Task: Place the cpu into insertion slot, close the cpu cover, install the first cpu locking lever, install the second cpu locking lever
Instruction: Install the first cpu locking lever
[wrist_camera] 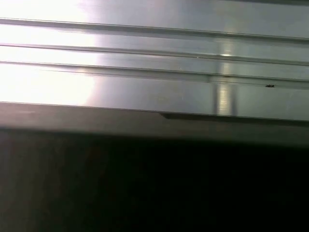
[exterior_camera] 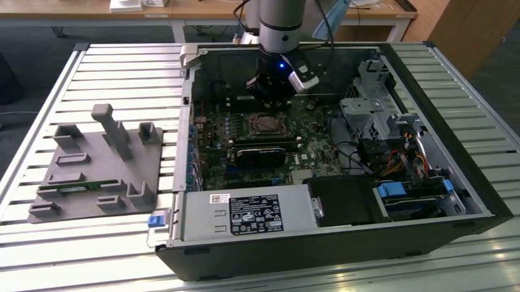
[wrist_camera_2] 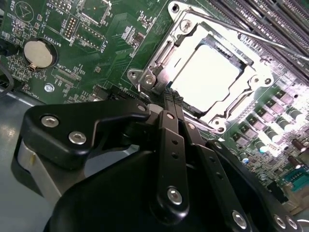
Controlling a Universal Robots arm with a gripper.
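Observation:
The cpu (wrist_camera_2: 207,77) lies flat in the insertion slot (exterior_camera: 264,124) on the green board, its silvery top glaring. The cpu cover (wrist_camera_2: 163,52), a thin metal frame, lies down around it with the chip showing through its window. A thin locking lever rod (wrist_camera_2: 251,36) runs along one side of the cover. My gripper (wrist_camera_2: 170,96) is shut, its two black fingers (wrist_camera_2: 166,125) pressed together, with the tips at the socket's rim by a corner bracket. In the exterior view the gripper (exterior_camera: 272,100) hangs inside the open case just behind the slot.
The case walls (exterior_camera: 189,91) close in around the board. A black card (exterior_camera: 264,149) lies in front of the slot, a drive cage (exterior_camera: 374,103) on the exterior view's right, a power supply (exterior_camera: 243,213) in front. A grey fixture plate (exterior_camera: 97,164) sits outside on the slatted table.

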